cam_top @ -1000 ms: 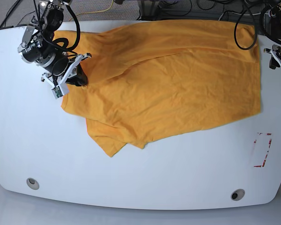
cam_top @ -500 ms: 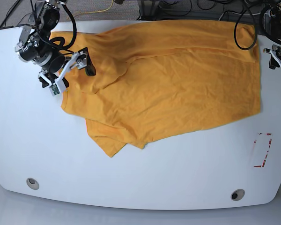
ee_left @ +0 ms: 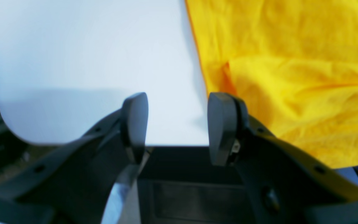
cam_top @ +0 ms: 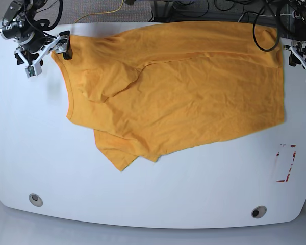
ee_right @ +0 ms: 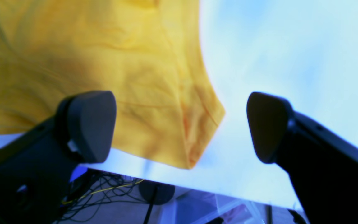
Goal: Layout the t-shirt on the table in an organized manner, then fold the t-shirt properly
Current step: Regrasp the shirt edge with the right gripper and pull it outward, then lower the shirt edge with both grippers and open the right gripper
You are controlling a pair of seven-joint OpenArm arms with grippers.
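Note:
The orange-yellow t-shirt lies spread and wrinkled over the far half of the white table, with a folded-under flap at its near left. In the base view my right gripper is open at the shirt's far-left corner and holds nothing. The right wrist view shows its fingers wide apart over that shirt corner. My left gripper hovers off the shirt's far-right edge. In the left wrist view it is open over bare table, the shirt just to its right.
A red rectangular outline marks the table near the right edge. Two round grommet holes sit by the front edge. Cables hang beyond the far edge.
My right gripper lifted off the shirt's left part and moved up-left to the far-left corner, empty. The cloth it left lies flatter. The left gripper shifted slightly farther back.

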